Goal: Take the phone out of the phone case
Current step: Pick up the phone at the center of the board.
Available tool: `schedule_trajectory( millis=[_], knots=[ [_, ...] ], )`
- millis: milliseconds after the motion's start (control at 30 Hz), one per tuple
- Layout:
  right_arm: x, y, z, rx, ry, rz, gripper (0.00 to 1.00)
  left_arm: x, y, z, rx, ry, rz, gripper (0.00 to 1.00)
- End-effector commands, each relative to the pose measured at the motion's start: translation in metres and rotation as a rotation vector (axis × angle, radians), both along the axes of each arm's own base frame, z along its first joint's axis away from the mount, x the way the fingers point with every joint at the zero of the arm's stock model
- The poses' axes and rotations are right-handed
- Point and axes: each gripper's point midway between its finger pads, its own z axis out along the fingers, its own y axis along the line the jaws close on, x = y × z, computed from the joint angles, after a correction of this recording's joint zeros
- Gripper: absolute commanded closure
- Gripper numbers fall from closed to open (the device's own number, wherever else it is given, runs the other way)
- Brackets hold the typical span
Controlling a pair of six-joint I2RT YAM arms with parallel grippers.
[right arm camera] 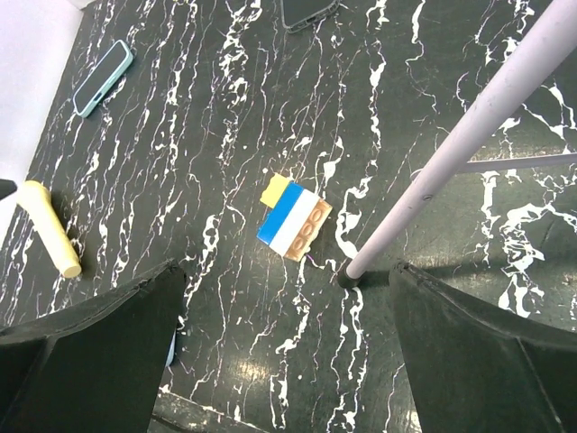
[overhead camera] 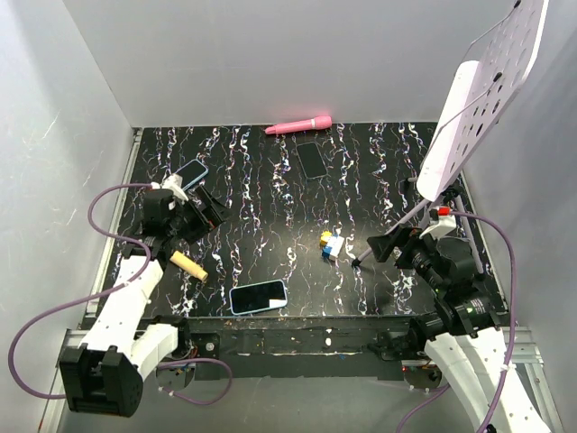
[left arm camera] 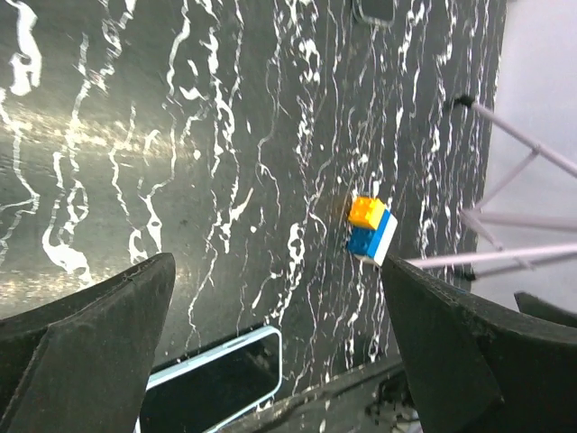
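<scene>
Fingers released on both arms, nothing grasped: reaching step, phone not yet touched.
Left fingers (left arm camera: 90, 334) hang spread above the desk (overhead camera: 270, 216); a phone in a pale blue case (left arm camera: 216, 388) lies flat just nearward of them, a second blue-cased phone (overhead camera: 191, 171) just beyond. Right fingers (right arm camera: 90, 352), equally spread, hover to the right of toy bricks (right arm camera: 293, 219). Next, I judge, one arm pins a case while the other peels a corner.

My left arm (overhead camera: 126, 307), at seven o'clock, and right arm (overhead camera: 478, 370), at five o'clock, have white shells with black joints. A purple cable (overhead camera: 95, 216) loops beside each. My left gripper (overhead camera: 212, 212) and right gripper (overhead camera: 374, 251) are matte black with broad wedge-shaped fingers (left arm camera: 90, 334).
</scene>
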Motion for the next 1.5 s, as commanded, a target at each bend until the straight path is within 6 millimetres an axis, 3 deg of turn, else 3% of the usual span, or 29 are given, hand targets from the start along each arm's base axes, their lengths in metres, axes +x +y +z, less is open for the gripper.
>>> schedule_trajectory(
  millis=[0, 200, 467, 733, 833, 933, 1133, 1467],
  knots=[
    [0.004, 0.004, 0.016, 0.005, -0.047, 0.025, 0.00, -0.006, -0.027, 0.004, -0.069, 0.003, -0.164, 0.00],
    [-0.003, 0.022, 0.023, 0.019, -0.080, 0.150, 0.00, -0.020, -0.062, -0.015, 0.059, 0.047, -0.280, 0.00],
    [-0.011, 0.045, 0.022, 0.021, -0.050, 0.320, 0.00, -0.061, -0.107, -0.045, 0.334, 0.057, -0.452, 0.01],
    [-0.015, 0.060, 0.004, 0.026, -0.009, 0.432, 0.00, -0.124, -0.146, -0.082, 0.638, 0.112, -0.916, 0.00],
    [-0.014, 0.061, 0.011, 0.052, -0.059, 0.424, 0.00, -0.145, -0.148, -0.097, 0.754, 0.122, -1.088, 0.01],
    [-0.017, 0.060, 0.016, 0.052, -0.083, 0.421, 0.00, -0.153, -0.146, -0.106, 0.832, 0.130, -1.209, 0.01],
    [-0.020, 0.052, 0.018, 0.021, -0.096, 0.388, 0.00, -0.151, -0.129, -0.118, 0.969, 0.158, -1.350, 0.00],
    [-0.018, 0.049, 0.022, 0.024, -0.138, 0.365, 0.00, -0.156, -0.139, -0.136, 0.938, 0.189, -1.415, 0.00]
  ],
)
